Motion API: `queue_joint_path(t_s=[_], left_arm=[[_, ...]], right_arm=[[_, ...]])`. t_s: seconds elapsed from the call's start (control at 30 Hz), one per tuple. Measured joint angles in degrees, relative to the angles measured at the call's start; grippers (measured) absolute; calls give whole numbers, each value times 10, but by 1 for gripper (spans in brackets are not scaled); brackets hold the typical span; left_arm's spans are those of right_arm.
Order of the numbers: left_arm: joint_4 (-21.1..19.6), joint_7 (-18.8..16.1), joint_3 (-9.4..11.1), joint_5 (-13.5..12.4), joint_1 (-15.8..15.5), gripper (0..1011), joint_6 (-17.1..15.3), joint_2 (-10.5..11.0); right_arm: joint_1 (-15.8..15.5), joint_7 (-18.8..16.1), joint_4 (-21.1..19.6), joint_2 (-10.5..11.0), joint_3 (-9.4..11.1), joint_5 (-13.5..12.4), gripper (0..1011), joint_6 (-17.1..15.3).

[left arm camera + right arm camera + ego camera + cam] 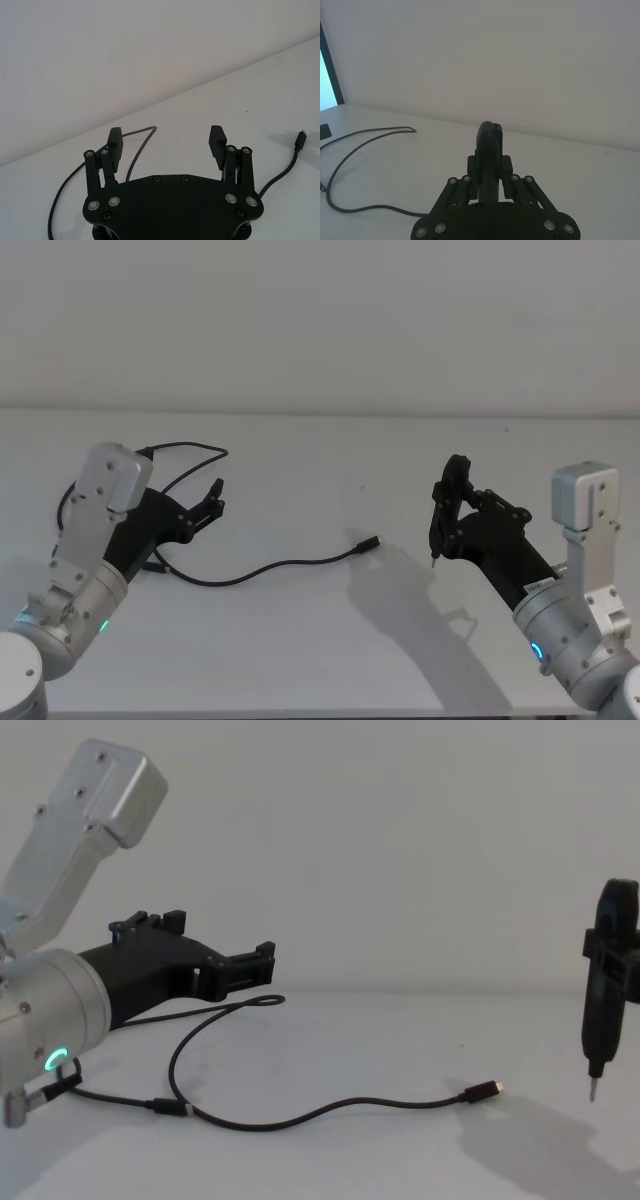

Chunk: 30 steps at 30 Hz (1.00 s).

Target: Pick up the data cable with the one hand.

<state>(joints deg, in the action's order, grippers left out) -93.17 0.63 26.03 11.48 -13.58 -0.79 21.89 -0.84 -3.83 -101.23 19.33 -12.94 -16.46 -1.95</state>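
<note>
The data cable (290,565) is a thin black cord lying loose on the white table (330,660). Its loops sit at the left, and its small plug (370,543) points toward the middle. My left gripper (213,497), the hand with the green ring, hovers open above the looped end with nothing between its fingers. From the left wrist, the cable (140,145) runs under the open gripper (165,134) and the plug (300,137) lies off to one side. My right gripper (450,485) holds a black pen-shaped tool upright to the right of the plug, clear of the cable.
A plain white wall (320,320) rises behind the table's far edge. In the chest view the cable (340,1105) and its plug (485,1092) lie between the left gripper (222,935) and the right gripper (610,950). The right wrist sees cable loops (360,132).
</note>
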Motion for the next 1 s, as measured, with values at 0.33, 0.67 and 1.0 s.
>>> queue_joint_path(t_s=[0.33, 0.67, 1.0], left_arm=[[0, 0, 0, 0, 0, 1002, 0, 0], [-5, 12, 0, 1, -1, 1002, -4, 4], [-21, 75, 3, 22, -13, 1002, -26, 28]], right_arm=[[0, 0, 0, 0, 0, 0, 274, 0], [0, 0, 0, 0, 0, 0, 275, 0], [0, 0, 0, 0, 0, 0, 274, 0]])
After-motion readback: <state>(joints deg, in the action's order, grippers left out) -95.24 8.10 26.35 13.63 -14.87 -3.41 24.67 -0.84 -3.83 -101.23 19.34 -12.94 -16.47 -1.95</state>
